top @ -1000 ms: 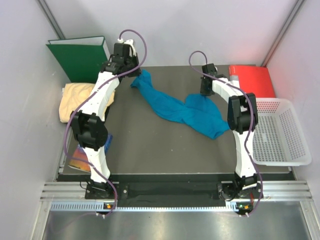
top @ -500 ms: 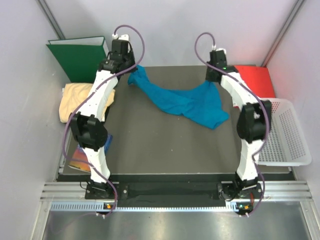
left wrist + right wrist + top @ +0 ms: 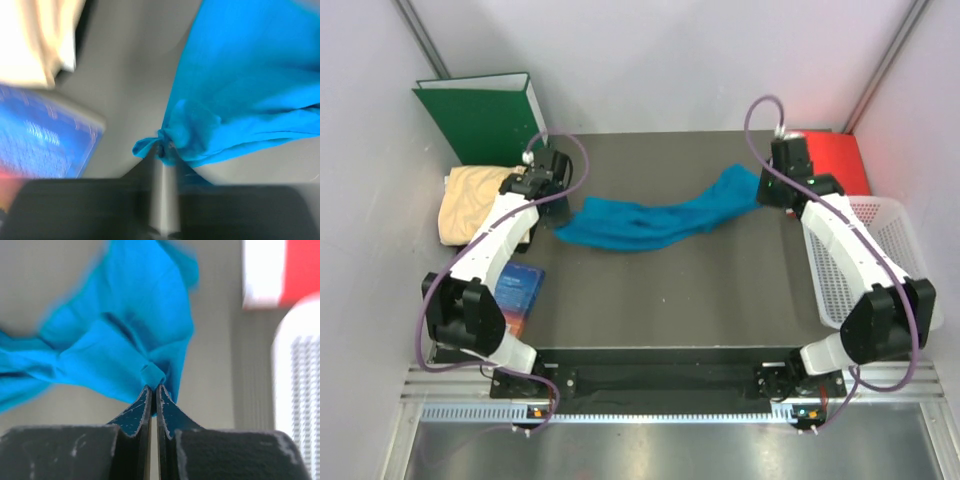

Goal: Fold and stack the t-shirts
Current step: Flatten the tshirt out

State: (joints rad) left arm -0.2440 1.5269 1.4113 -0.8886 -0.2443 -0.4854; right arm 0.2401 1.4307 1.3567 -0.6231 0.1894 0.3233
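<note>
The teal-blue t-shirt (image 3: 655, 217) hangs stretched in a bunched band over the dark mat, between my two grippers. My left gripper (image 3: 560, 212) is opening at its left end; in the left wrist view the cloth (image 3: 172, 140) bunches at the fingertips (image 3: 162, 150). My right gripper (image 3: 762, 190) is shut on the right end, and the right wrist view shows a fold of blue cloth (image 3: 152, 374) clamped between the closed tips (image 3: 154, 388). The pale yellow-orange t-shirt (image 3: 472, 200) lies crumpled at the mat's left edge, beside the left arm.
A green binder (image 3: 480, 115) stands at the back left. A red folder (image 3: 830, 160) lies at the back right, with a white mesh basket (image 3: 900, 270) to its front. A blue book (image 3: 518, 295) lies by the mat's left edge.
The left arm has swung toward the near side, carrying the left end of the blue shirt from the back of the mat to its middle and pulling it out lengthwise. The right gripper closed on the cloth.
</note>
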